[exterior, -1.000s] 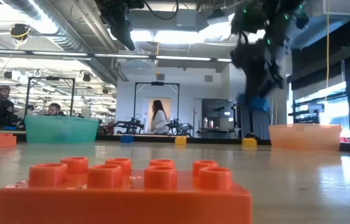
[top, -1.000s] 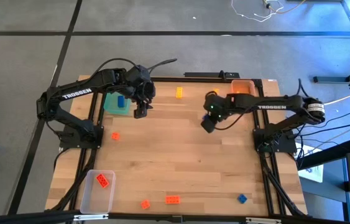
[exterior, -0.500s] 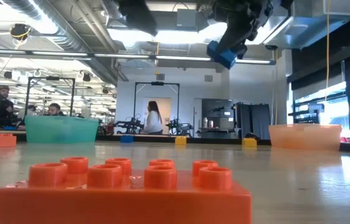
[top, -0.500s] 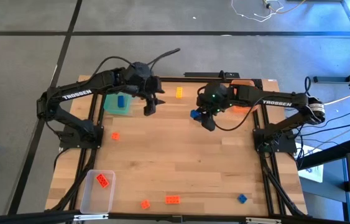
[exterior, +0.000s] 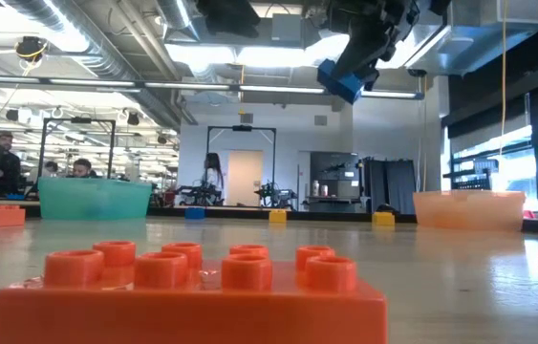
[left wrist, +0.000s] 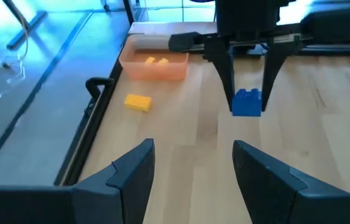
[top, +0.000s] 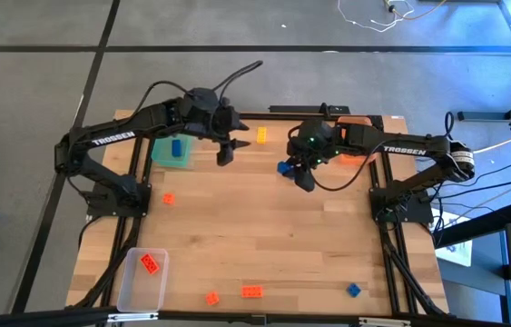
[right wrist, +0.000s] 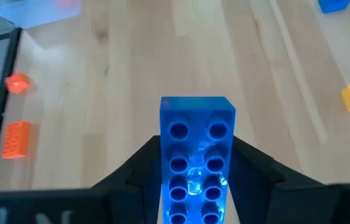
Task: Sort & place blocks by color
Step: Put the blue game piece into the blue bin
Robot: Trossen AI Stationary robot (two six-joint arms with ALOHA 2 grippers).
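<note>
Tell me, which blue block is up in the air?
The blue block pinched in the right gripper, near the table's far edge. Another sits in the green tray; a third lies on the table.

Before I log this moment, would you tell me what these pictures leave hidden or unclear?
- Low view: the red-orange brick close to the lens hides the table behind it.
- Low view: the left gripper is cut off by the top edge.
- Low view: what lies in the green tray and the orange tray is hidden by their walls.
- Right wrist view: the blue brick held in the right gripper hides the fingertips.
</note>
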